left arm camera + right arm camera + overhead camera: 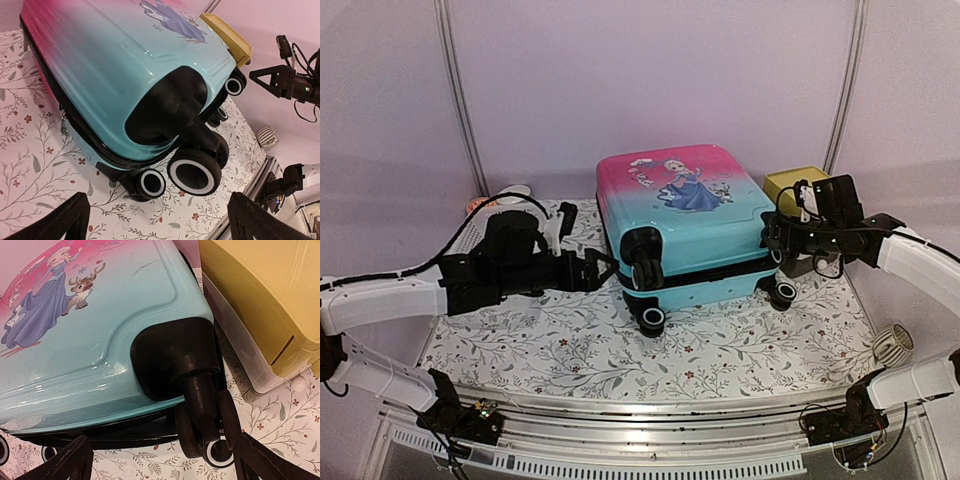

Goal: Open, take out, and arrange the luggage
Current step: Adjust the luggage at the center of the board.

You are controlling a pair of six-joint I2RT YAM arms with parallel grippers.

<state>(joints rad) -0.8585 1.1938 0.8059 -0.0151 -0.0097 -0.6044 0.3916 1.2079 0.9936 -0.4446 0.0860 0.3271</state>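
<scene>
Turquoise-pink luggage (685,215) on floral mat (720,345)

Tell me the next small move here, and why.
Probably ease the left gripper in to the suitcase's black zipper band and hunt for the pull. The suitcase lies flat and shut. The left gripper and the right gripper stand open and empty at its two wheel-end corners. No zipper pull shows in any view.

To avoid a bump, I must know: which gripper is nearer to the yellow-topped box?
Right. The right gripper is at the right wheel corner of the suitcase, beside the yellow-topped box. The left gripper is on the suitcase's other side, far from the box.
</scene>
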